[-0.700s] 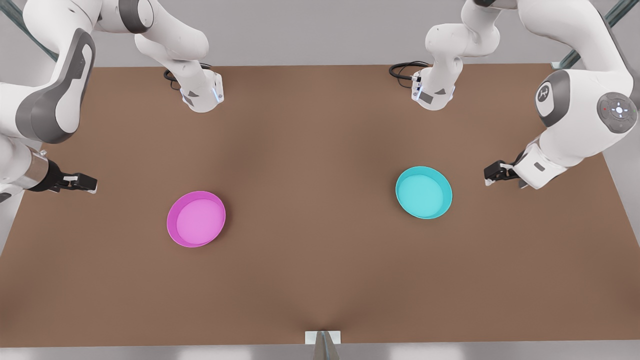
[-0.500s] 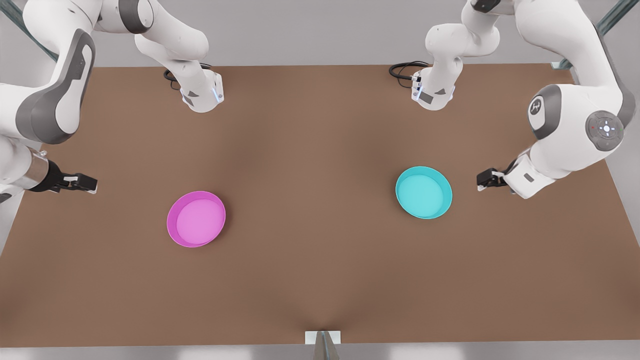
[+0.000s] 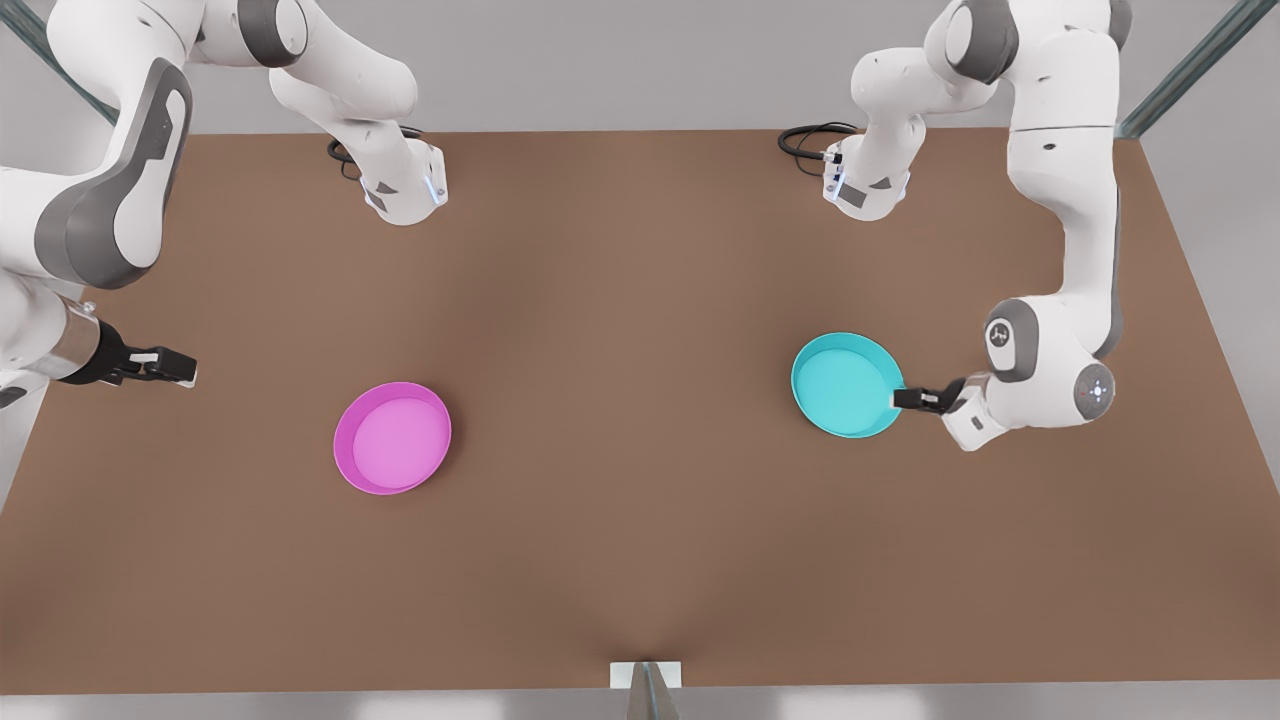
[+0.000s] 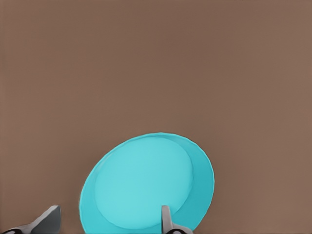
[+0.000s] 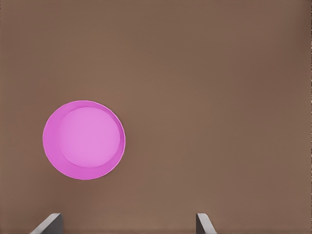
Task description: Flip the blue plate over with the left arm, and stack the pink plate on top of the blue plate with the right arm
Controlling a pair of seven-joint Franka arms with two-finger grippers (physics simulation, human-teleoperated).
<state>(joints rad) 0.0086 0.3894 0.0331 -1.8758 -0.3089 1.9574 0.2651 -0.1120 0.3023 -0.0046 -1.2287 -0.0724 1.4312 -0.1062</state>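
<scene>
Here, no readable writing anywhere. Blue plate [image 3: 847, 385] upright on brown table [image 3: 640, 560], front view's right; left gripper [image 3: 908, 399] at its rim, fingers [image 4: 165, 219] spread, one over plate, gripping nothing. Pink plate [image 3: 392, 437] well apart; right gripper [image 3: 170, 367] waits near table edge, fingers [image 5: 204, 224] wide, empty.

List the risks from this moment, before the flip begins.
1. The left claw is open at the rim of the blue plate, which lies rim up and flat on the table. A shallow bite on that low rim may slip, or push the plate along instead of lifting it.
2. A flip may land the plate elsewhere, spoiling the stacking target.
3. The right claw waits open, apart from the pink plate, so it has a long carry.
</scene>
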